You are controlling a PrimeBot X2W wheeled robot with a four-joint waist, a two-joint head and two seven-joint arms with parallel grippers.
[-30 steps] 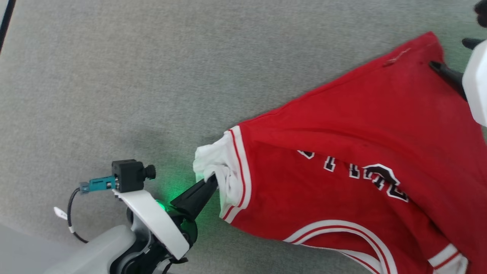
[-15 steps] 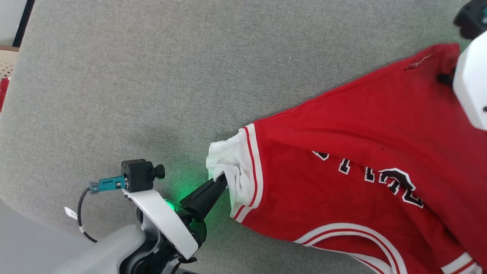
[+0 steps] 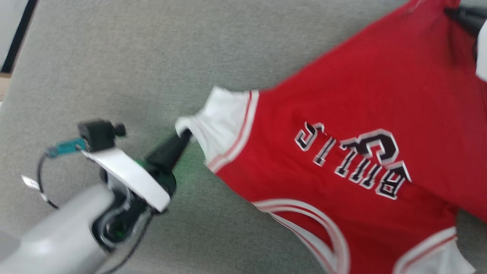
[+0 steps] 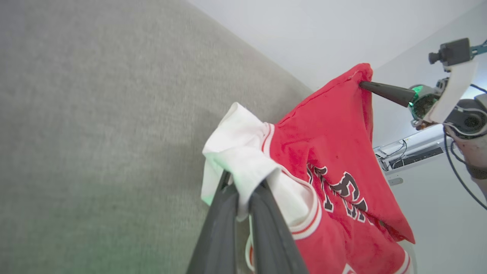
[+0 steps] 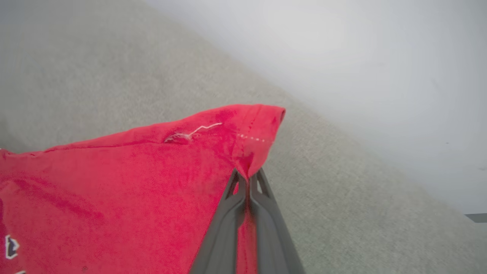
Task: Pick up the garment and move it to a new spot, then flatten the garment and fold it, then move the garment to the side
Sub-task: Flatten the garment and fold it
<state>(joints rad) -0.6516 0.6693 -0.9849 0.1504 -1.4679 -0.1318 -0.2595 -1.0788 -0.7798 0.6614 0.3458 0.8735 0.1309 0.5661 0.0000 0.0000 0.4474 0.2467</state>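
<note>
Left gripper is clamped on the garment's white sleeve, with the cloth bunched over both dark fingers. Right gripper is pinched tight on the red hem corner at the garment's opposite end, a sliver of fabric squeezed between the jaws.

So the garment hangs stretched between the two, sagging in the middle, above the grey surface, with a pale wall beyond the hem corner.

My left forearm comes in from the sleeve side, fingers angled at the cuff, with a small black camera on the wrist.

The surface looks like felt. The garment is soft, with striped trim and a black, white-outlined BULLS print. A loose white thread sits just beside the hem corner. Head view is blurry.
</note>
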